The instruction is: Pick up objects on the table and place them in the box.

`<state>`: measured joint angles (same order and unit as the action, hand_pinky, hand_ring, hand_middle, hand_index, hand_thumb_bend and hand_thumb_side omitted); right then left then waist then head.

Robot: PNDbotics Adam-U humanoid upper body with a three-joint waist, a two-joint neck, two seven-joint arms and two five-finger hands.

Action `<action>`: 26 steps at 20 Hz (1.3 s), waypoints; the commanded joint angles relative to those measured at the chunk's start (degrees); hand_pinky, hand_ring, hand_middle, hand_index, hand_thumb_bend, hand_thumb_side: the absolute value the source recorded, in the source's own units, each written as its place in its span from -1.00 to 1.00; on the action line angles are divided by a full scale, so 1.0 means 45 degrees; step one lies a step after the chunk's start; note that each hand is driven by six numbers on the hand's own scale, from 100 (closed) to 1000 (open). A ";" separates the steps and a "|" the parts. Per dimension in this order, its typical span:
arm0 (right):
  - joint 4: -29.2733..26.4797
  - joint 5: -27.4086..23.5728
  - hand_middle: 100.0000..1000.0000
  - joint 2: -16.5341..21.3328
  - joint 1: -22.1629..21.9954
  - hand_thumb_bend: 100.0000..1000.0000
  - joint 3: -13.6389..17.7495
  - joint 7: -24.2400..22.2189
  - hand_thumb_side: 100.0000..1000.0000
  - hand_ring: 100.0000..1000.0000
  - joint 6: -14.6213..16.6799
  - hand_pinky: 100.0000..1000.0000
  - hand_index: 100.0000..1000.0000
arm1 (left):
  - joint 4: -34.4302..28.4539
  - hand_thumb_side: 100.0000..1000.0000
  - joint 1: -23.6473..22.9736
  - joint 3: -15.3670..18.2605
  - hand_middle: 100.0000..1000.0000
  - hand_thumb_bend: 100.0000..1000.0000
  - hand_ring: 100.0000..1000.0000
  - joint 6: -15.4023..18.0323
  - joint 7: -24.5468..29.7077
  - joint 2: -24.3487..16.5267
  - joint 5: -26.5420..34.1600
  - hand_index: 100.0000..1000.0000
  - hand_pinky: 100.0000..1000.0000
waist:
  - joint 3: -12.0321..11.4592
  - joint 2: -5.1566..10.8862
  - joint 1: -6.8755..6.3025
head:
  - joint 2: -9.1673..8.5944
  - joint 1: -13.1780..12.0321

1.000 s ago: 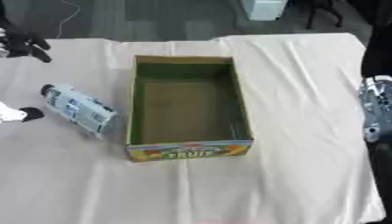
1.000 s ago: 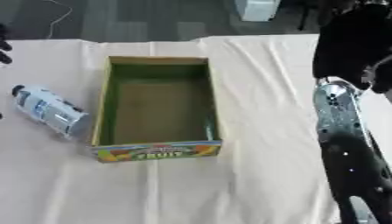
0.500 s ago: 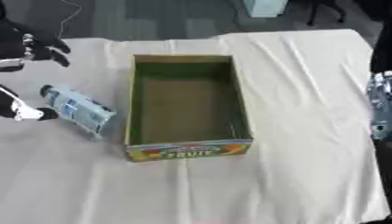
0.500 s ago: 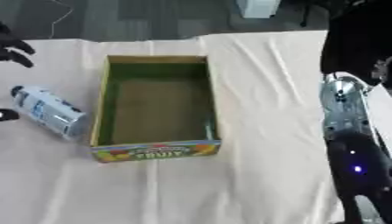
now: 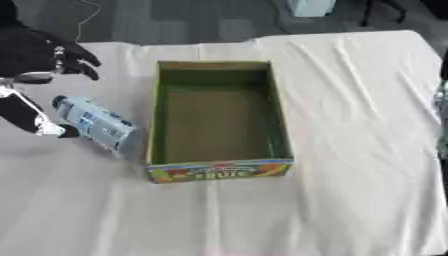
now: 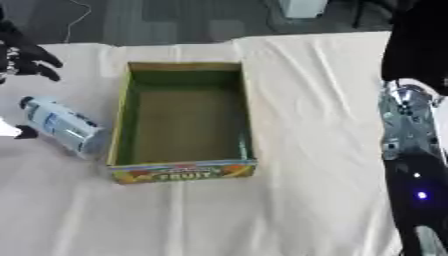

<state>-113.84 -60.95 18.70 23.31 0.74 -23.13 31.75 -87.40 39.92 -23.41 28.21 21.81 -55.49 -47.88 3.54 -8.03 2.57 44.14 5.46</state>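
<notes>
**Bottle lies beside the empty box, left hand poised above it**

The cloth-covered desk (image 5: 350,100) carries a green-walled box (image 5: 216,120), open-topped and empty. Just left of the box lies a bottle (image 5: 94,123) on its side, cap pointing away from the box. It looks light and rigid, likely slick and prone to rolling; its mid-body is the sensible hold. The left hand (image 5: 39,52) hovers beyond it, fingers spread, holding nothing. Nothing blocks the way.

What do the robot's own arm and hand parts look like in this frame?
The left hand is black with a small silver part near the fingers; a white and black piece shows below it. The right arm is black with shiny silver casing and a small blue light.
</notes>
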 commanded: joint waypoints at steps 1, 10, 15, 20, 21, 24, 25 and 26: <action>-0.0166 -0.0075 -0.15 0.0057 0.0333 -1.00 -0.0002 0.0077 0.80 -0.27 -0.0050 -0.56 0.26 | 0.0154 0.09 0.0207 0.0012 0.70 0.00 0.83 0.0229 0.0069 -0.0176 -0.0238 0.71 0.66 | 0.0037 0.0116 -0.0084 | -0.0005 -0.0137; -0.0166 -0.0115 -0.15 -0.0002 0.0483 -1.00 -0.0025 0.0128 0.81 -0.27 -0.0104 -0.56 0.26 | 0.0653 0.00 0.0132 -0.0123 0.70 0.14 0.84 0.0734 0.0337 -0.0075 -0.0850 0.72 0.66 | 0.0127 0.0045 -0.0105 | -0.0005 -0.0106; -0.0166 -0.0135 -0.15 -0.0050 0.0562 -1.00 -0.0040 0.0144 0.81 -0.27 -0.0143 -0.56 0.26 | 0.0827 0.02 0.0007 -0.0129 0.70 0.14 0.87 0.1040 0.0048 -0.0070 -0.1258 0.72 0.70 | 0.0160 -0.0002 -0.0100 | -0.0005 -0.0101; -0.0166 -0.0159 -0.15 -0.0101 0.0644 -1.00 -0.0055 0.0155 0.81 -0.27 -0.0167 -0.56 0.26 | 0.0964 0.03 -0.0005 -0.0162 0.70 0.13 0.91 0.1220 -0.0281 0.0006 -0.1487 0.72 0.78 | 0.0182 -0.0046 -0.0083 | -0.0005 -0.0110; -0.0166 -0.0164 -0.15 -0.0111 0.0658 -1.00 -0.0058 0.0156 0.81 -0.27 -0.0173 -0.56 0.26 | 0.1003 0.03 -0.0007 -0.0171 0.70 0.13 0.92 0.1241 -0.0303 0.0025 -0.1517 0.72 0.79 | 0.0191 -0.0055 -0.0080 | -0.0005 -0.0125; -0.0166 -0.0185 -0.15 -0.0156 0.0722 -1.00 -0.0062 0.0170 0.81 -0.27 -0.0193 -0.56 0.26 | 0.1126 0.02 -0.0044 -0.0193 0.70 0.13 0.93 0.1294 -0.0322 0.0071 -0.1584 0.72 0.88 | 0.0230 -0.0095 -0.0072 | -0.0005 -0.0168; -0.0166 -0.0191 -0.15 -0.0171 0.0745 -1.00 -0.0062 0.0177 0.81 -0.27 -0.0201 -0.56 0.26 | 0.1167 0.03 -0.0052 -0.0193 0.69 0.13 0.94 0.1303 -0.0314 0.0084 -0.1604 0.72 0.88 | 0.0242 -0.0109 -0.0070 | -0.0005 -0.0173; -0.0166 -0.0198 -0.15 -0.0186 0.0769 -1.00 -0.0063 0.0184 0.81 -0.27 -0.0209 -0.56 0.26 | 0.1200 0.03 -0.0053 -0.0193 0.69 0.12 0.94 0.1310 -0.0307 0.0099 -0.1624 0.72 0.88 | 0.0253 -0.0123 -0.0068 | -0.0005 -0.0180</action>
<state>-113.84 -61.62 17.47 25.81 0.39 -22.38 30.98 -81.89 39.03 -24.51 33.98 20.51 -54.02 -54.92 4.56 -9.28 2.43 44.14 5.02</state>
